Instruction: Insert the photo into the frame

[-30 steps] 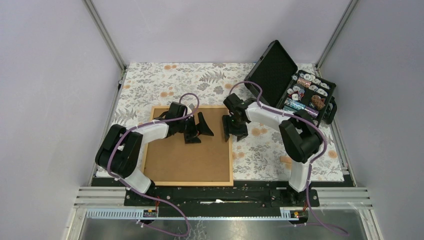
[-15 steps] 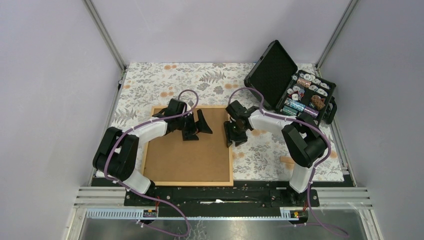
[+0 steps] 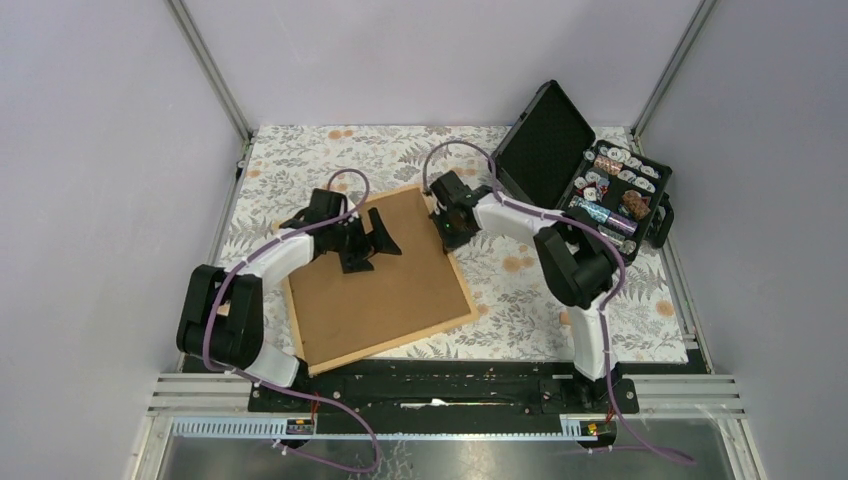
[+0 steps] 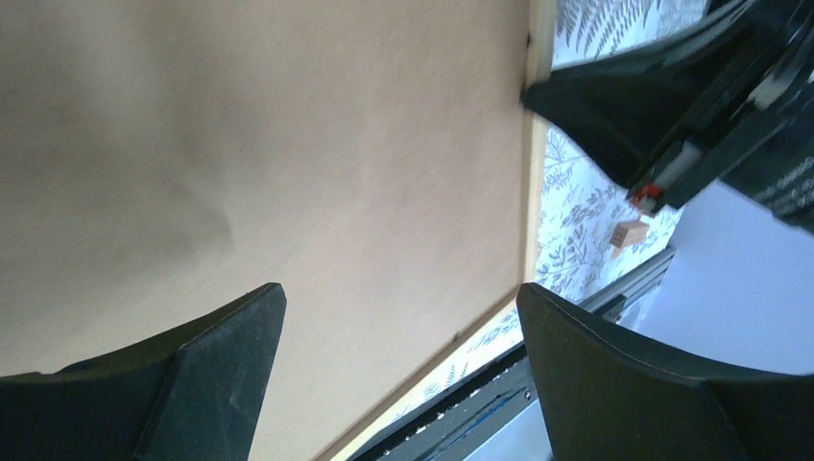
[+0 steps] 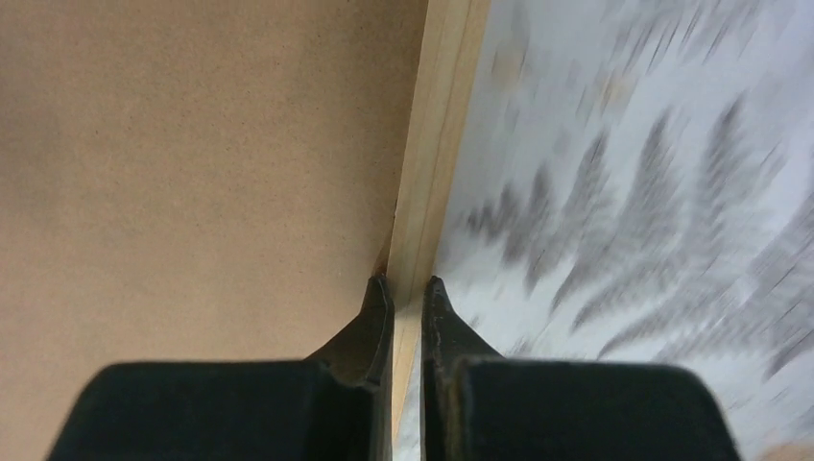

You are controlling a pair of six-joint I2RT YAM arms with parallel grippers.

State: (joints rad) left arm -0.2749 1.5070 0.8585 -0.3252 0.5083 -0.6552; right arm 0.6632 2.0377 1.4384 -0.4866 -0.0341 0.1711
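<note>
Left gripper (image 4: 401, 298) hangs over the brown backing board (image 3: 380, 290), fingers spread wide, holding nothing. The frame (image 5: 437, 144) lies back-up on the floral cloth (image 3: 300, 150), skewed to the table edge, with the board seated inside it. The right gripper (image 5: 408, 283) is pinched onto the frame's right rail about midway along, one finger inside, one outside. The photo shows in no view; cannot tell whether it sits under the board. If it doesn't, loading remains. Black case (image 3: 545, 140) open, far right.

The frame (image 5: 437, 144) lies askew on the table (image 3: 300, 160), board (image 3: 385, 275) inside it, case (image 3: 548, 150) behind to its right (apart). The left gripper (image 3: 372, 240) hangs over the board; the right gripper (image 5: 408, 288) straddles the frame's right edge.
</note>
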